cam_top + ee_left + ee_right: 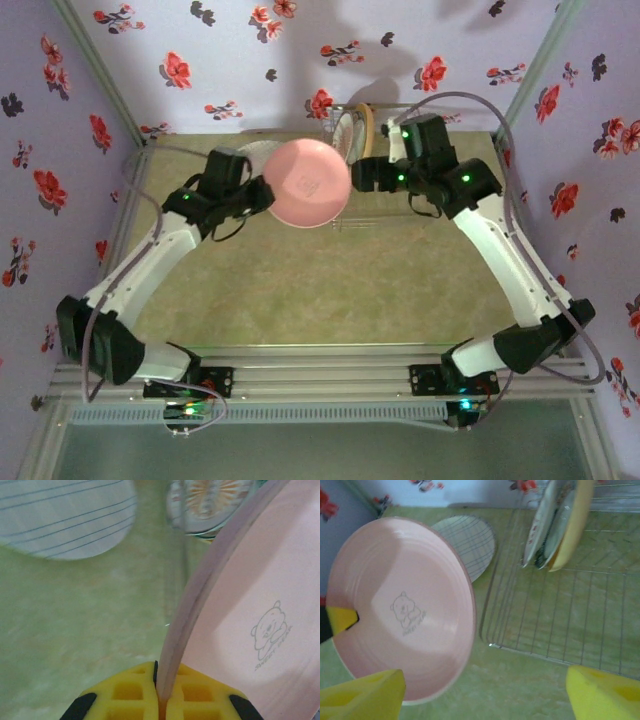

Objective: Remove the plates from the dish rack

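Pink plate [308,182] in the air beside the dish rack [560,615], rim clamped in the left gripper [161,692] alone; right gripper [482,695] jaws apart. Edge-held, it may swing or slip

tbl [330,290]: green mottled | walls [560,150]: lilac w/ red flowers | rail [320,375]: alu, near edge

left arm: we stretch forward and inward | left gripper [262,196]: we pinch the pink plate [305,183] by its rim | right arm: mirrored, angled inward | right gripper [360,172]: our jaws stand wide apart
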Motion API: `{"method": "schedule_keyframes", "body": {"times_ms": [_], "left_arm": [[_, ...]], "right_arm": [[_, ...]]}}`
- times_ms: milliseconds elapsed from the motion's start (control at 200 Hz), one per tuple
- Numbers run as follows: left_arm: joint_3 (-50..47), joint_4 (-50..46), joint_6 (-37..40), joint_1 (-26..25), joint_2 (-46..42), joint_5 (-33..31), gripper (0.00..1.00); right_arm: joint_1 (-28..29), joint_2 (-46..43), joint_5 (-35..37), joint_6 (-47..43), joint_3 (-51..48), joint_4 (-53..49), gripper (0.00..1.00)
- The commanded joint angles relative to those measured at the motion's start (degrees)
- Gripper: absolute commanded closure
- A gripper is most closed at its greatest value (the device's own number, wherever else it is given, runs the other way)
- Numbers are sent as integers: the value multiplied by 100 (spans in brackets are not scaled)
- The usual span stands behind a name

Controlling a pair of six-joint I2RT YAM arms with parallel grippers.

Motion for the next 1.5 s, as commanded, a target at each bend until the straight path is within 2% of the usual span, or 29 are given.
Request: {"method": "schedule_keyframes", "body": {"times_ms": [0, 240, 405, 730, 1145, 1245, 1365, 1495], "left_arm": [[-778, -249, -419, 388, -527, 117, 100], [-2468, 92, -901, 955, -1193, 256, 100], [-3045, 433, -1101, 1028, -1139, 320, 100], [-3173, 1115, -1008, 1061, -223, 517, 100], [-3194, 1016, -851, 1058, 229, 760, 100], [-3214, 937, -845, 1033, 235, 768, 100], [-3225, 885, -837, 934, 263, 777, 100], [-3221, 876, -826, 860, 312, 777, 85]], "right_arm": [[327, -207, 89, -643, -332, 204, 15], [895, -727, -849, -1219, -1479, 1455, 14], [1032, -755, -860, -1356, -1689, 1715, 14], [1071, -483, -659, -1366, -1529, 1718, 14], [1153, -375, -337, -1338, -1498, 1744, 14], [1175, -340, 276, -1267, -1496, 1772, 14], [1173, -229, 1427, -1150, -1430, 1788, 14], [1151, 141, 2689, -1168, -1015, 1600, 12]]}}
